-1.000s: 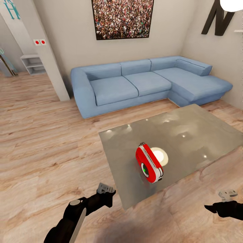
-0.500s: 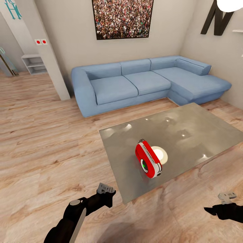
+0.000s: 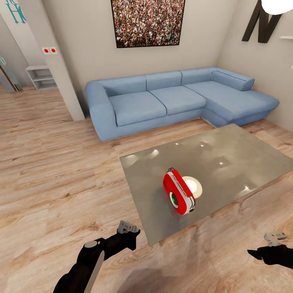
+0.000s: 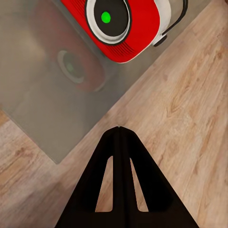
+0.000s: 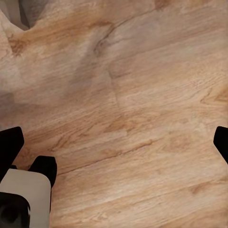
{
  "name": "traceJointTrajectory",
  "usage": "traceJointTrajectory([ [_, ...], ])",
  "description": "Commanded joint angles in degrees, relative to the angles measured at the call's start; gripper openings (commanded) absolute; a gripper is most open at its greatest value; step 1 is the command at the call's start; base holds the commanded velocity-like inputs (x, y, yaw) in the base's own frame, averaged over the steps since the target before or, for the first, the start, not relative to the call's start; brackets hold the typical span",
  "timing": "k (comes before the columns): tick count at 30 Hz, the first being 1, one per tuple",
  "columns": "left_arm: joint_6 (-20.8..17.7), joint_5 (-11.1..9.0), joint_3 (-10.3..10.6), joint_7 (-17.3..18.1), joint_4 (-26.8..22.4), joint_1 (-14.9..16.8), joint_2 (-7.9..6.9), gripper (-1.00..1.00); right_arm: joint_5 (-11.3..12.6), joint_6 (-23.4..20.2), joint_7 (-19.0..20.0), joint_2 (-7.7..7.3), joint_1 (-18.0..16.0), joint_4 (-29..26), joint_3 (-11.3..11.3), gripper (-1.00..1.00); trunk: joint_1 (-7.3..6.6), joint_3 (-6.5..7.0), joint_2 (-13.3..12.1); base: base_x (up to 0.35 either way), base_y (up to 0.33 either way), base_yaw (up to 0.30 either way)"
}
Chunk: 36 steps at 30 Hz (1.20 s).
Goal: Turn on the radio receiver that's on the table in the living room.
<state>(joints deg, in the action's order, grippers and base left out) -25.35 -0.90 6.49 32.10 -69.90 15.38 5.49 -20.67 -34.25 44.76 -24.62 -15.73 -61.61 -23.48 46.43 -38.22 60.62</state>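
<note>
On the glossy grey coffee-table surface (image 3: 228, 158), near its front edge: red radio receiver (image 3: 179, 196) upright, dark dial with green light lit. Behind, blue sectional sofa (image 3: 179, 97) under crowd picture (image 3: 147, 22). Left gripper (image 4: 118, 129) low over wood floor (image 3: 53, 175) just short of the surface corner, fingers pressed together, empty. Right gripper (image 3: 273, 237) over floor, spread wide in its wrist view, empty.
</note>
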Motion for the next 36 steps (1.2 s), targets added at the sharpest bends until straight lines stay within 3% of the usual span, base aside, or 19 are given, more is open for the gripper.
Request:
traceJointTrajectory([
  [1,0.0,0.0,0.0,0.0,0.0,0.0,0.01,-1.00,0.0,0.0,0.0,0.00,0.0,0.0,0.0,1.00,0.00,0.00,0.0,0.000,0.000,0.000],
  [10,-0.1,-0.2,0.0,0.0,0.1,0.0,0.05,-1.00,0.1,1.4,0.0,0.24,0.0,0.0,0.0,1.00,0.00,0.16,0.0,0.000,0.000,0.000],
  [17,-0.1,-0.9,-0.2,0.0,0.2,0.0,-0.05,-1.00,0.1,1.8,-0.1,0.98,0.0,-0.1,-0.5,1.00,0.00,0.73,0.0,0.000,0.000,0.000],
  [32,-0.2,-1.7,-0.2,0.0,1.7,0.0,-0.26,-1.00,0.0,1.8,-0.2,1.07,0.0,0.1,-1.0,1.00,0.00,2.07,0.0,0.000,0.000,0.000],
  [36,-0.2,-1.8,-0.2,0.0,3.0,0.0,-2.00,-1.00,0.0,2.0,-0.4,1.02,0.0,1.9,-1.0,1.00,0.00,2.43,0.0,0.000,0.000,0.000],
])
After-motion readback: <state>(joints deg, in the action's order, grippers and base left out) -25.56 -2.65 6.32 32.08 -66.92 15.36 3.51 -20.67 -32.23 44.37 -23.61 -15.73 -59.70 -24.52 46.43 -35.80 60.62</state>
